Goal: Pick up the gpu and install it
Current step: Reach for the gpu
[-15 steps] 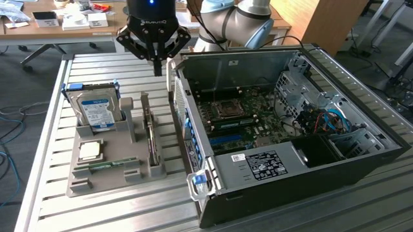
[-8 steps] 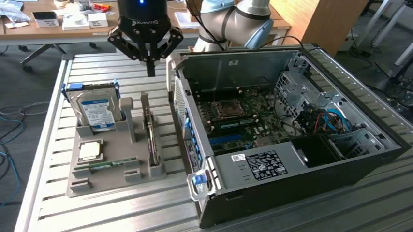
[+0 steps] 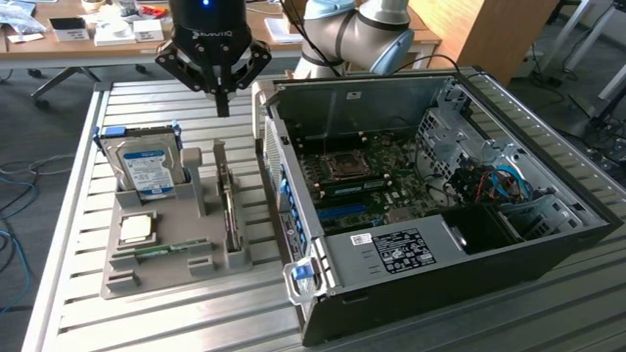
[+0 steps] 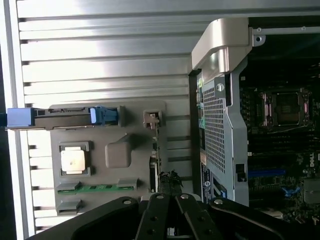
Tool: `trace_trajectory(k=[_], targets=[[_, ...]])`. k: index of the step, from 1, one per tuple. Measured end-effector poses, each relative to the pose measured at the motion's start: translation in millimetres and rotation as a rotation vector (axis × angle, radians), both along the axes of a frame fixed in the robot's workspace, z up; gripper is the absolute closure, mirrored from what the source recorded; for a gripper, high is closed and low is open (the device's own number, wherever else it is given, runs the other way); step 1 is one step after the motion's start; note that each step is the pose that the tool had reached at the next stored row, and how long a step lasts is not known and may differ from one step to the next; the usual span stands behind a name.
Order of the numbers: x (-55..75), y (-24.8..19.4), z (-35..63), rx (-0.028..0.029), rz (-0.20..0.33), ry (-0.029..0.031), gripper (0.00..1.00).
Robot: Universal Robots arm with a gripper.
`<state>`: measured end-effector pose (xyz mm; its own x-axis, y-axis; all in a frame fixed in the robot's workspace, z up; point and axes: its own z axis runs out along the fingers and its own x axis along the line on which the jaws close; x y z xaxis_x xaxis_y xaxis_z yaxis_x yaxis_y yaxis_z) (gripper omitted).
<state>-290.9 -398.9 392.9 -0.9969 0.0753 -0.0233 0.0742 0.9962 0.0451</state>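
Exterior view showed the gripper (image 3: 223,110) with its fingers pressed together and empty, suspended above the far end of the gray holder (image 3: 157,277). The gpu (image 3: 229,199) stood on edge in that holder, below the fingertips and clear of them, between the hard drive (image 3: 146,169) and the open computer case (image 3: 411,301).

The gripper (image 3: 222,108) hangs vertical, its fingers pointing to 6 o'clock and pressed tip to tip into one narrow point. Its black linkages splay symmetrically above the tips. In the exterior view the arm (image 3: 354,31), grey with blue joint caps, sits at 3 o'clock of the gripper body. In the wrist view the linkage bars (image 4: 170,215) are drawn together.
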Motion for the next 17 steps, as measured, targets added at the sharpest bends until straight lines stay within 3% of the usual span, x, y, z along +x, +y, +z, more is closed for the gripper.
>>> trace_trajectory(k=[11, 17], targets=[[-3.2, -0.1, 0.0, 0.0000, 0.000, 0.0000, 0.89], [-3.3, -4.4, 0.0, 0.0000, 0.000, 0.0001, 0.89]])
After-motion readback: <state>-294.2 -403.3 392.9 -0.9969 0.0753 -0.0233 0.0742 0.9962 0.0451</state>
